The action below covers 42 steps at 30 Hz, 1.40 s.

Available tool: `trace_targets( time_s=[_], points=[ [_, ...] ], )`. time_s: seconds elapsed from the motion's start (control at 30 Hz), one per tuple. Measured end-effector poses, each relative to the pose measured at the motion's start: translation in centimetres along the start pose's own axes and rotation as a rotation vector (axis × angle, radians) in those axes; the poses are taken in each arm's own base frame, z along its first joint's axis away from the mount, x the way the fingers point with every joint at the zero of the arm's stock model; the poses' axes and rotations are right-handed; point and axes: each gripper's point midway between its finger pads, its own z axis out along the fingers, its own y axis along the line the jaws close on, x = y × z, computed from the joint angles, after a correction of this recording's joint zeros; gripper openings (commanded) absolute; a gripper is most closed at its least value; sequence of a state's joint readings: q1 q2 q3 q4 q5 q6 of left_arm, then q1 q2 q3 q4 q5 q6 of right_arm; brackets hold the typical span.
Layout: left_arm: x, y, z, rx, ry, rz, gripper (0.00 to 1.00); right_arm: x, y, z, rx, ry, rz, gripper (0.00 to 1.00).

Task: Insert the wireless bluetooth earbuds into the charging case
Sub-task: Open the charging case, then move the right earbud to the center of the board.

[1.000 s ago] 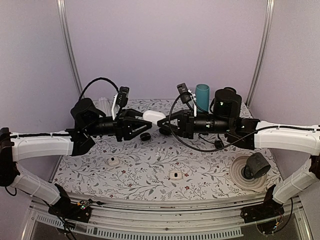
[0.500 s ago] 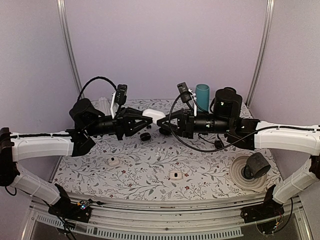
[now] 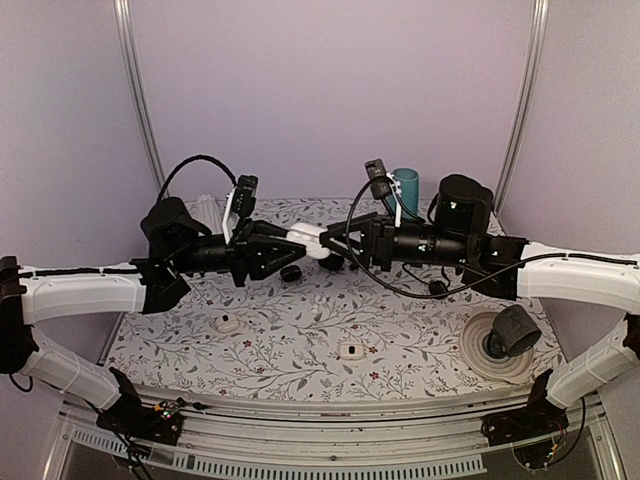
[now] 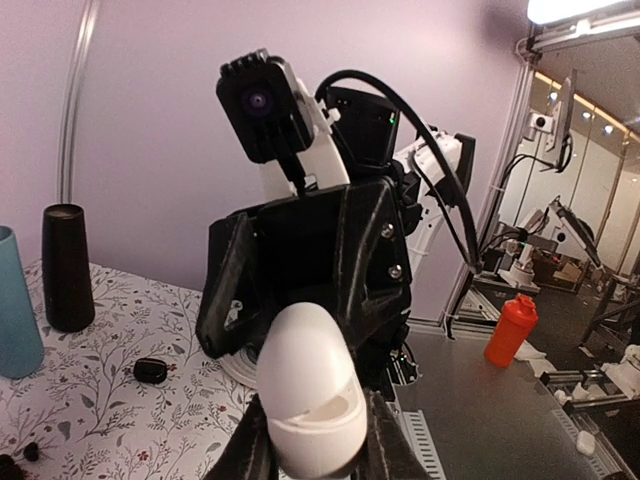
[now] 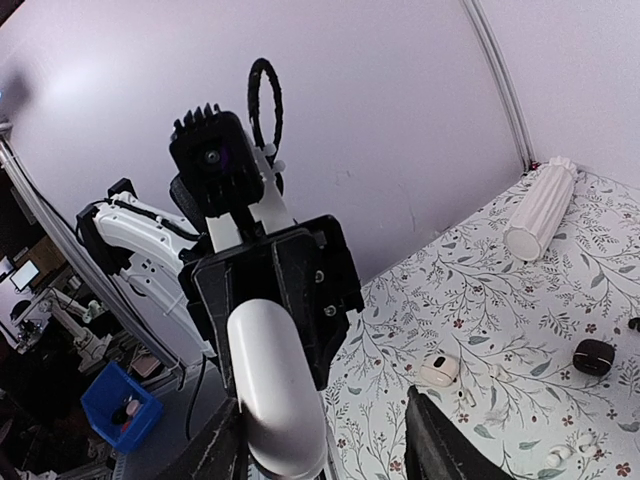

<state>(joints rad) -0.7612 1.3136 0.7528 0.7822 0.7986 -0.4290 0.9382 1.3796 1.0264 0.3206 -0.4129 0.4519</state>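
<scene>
The left tool (image 4: pixel 320 452) is closed on the lower end of the small white glossy pebble-shaped charging case (image 4: pixel 305 385) and holds it clear of the bench, just ahead of its fingers. The right tool (image 5: pixel 328 445) faces it spread wide, one finger on each side of the case, gripping nothing.

I judge the step to be opening the hinged lid. The right tool should close only on the free half beyond the seam, then swing it about the hinge while the left holds firm. A pinch across the seam would clamp the lid shut, and the glossy shell may slip. Whether the lid is already ajar I cannot tell.

Below both tools a small black rounded piece (image 3: pixel 291 272) lies on the floral-patterned bench (image 3: pixel 300 380). Back toward the arm bases lie two small white pieces with dark spots (image 3: pixel 229 324). I cannot pick out the tiny white earbuds for certain. A teal cylinder (image 3: pixel 405 188) stands behind the right tool. Only the case lies between the tools, but a black cable (image 3: pixel 400 290) crowds close.
</scene>
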Motion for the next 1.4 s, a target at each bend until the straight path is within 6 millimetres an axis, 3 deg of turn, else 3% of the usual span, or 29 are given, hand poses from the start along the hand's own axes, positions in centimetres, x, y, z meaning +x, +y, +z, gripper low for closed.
trace_targets(
  time_s=[0.37, 0.9, 1.23, 1.4],
  points=[
    [0.8, -0.9, 0.1, 0.032, 0.036, 0.026, 0.0, -0.7, -1.1, -0.5, 0.038, -0.019, 0.027, 0.54],
    [0.3, 1.7, -0.2, -0.112, 0.001, -0.007, 0.0, -0.4, -1.7, -0.5, 0.066, -0.009, 0.037, 0.57],
    [-0.6, 4.2, -2.5, -0.274, -0.037, -0.011, 0.0, 0.1, -4.5, -1.3, 0.155, 0.006, 0.064, 0.57],
    [-1.2, 5.3, -4.0, -0.346, -0.058, -0.007, 0.0, 2.2, -7.0, -0.5, 0.22, 0.06, 0.097, 0.57]
  ],
)
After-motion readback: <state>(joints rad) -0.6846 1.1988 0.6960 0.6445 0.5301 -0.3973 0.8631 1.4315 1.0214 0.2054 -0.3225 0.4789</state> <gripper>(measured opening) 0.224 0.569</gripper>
